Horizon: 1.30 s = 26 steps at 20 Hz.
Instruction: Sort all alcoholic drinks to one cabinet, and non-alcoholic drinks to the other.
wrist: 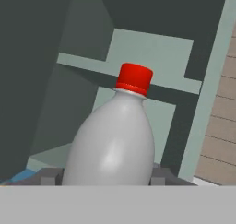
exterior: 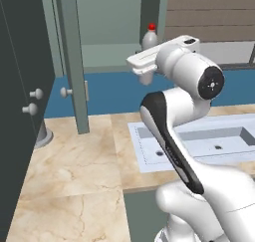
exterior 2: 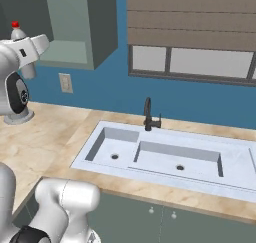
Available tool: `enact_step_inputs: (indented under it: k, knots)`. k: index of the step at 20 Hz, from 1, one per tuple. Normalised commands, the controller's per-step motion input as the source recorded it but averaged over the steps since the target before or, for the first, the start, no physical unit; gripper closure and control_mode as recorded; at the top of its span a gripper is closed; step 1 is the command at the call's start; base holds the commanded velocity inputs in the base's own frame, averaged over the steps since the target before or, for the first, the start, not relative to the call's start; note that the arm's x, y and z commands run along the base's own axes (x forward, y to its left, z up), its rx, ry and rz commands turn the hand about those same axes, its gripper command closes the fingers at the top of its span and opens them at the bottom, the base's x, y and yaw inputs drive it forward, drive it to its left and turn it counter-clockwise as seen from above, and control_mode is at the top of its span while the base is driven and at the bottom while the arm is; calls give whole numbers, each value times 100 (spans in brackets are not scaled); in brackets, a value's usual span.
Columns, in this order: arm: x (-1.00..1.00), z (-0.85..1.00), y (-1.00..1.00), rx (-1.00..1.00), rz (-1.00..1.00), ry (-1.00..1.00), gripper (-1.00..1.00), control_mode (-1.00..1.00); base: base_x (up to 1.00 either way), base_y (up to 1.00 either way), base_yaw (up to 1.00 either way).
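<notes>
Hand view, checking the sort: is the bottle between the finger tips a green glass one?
No, the bottle is white plastic with a red cap.

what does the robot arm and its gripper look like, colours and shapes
The arm is glossy white with rounded, bulbous links, a black band along one link and a dark round joint cap with small pale dots. The gripper ends in two small dark grey, blocky finger tips. No cables show.

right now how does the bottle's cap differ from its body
The cap is bright red, while the body is plain white-grey. The cap is a short, narrow cylinder; the body widens from a slim neck into a broad, rounded shape. The cap stands clear above the gripper, whereas the body sits between its fingertips. Both stand upright on one axis.
</notes>
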Motion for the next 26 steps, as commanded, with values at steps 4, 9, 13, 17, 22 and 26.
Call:
enact_step_inputs:
  k: [4, 9, 13, 17, 22, 26]
  knots:
    - [61, 2, 48, 0, 5, 0, 100, -100, 0, 0, 0]
    - [55, 14, 36, 0, 3, 0, 100, -100, 0, 0, 0]
    - [54, 18, 26, 0, 0, 0, 100, -100, 0, 0, 0]
    - [57, 13, 20, 0, 1, 0, 100, -100, 0, 0, 0]
    - [56, 1, 20, 0, 1, 4, 100, -100, 0, 0, 0]
    - [53, 0, 14, 1, 2, 13, 100, -100, 0, 0, 0]
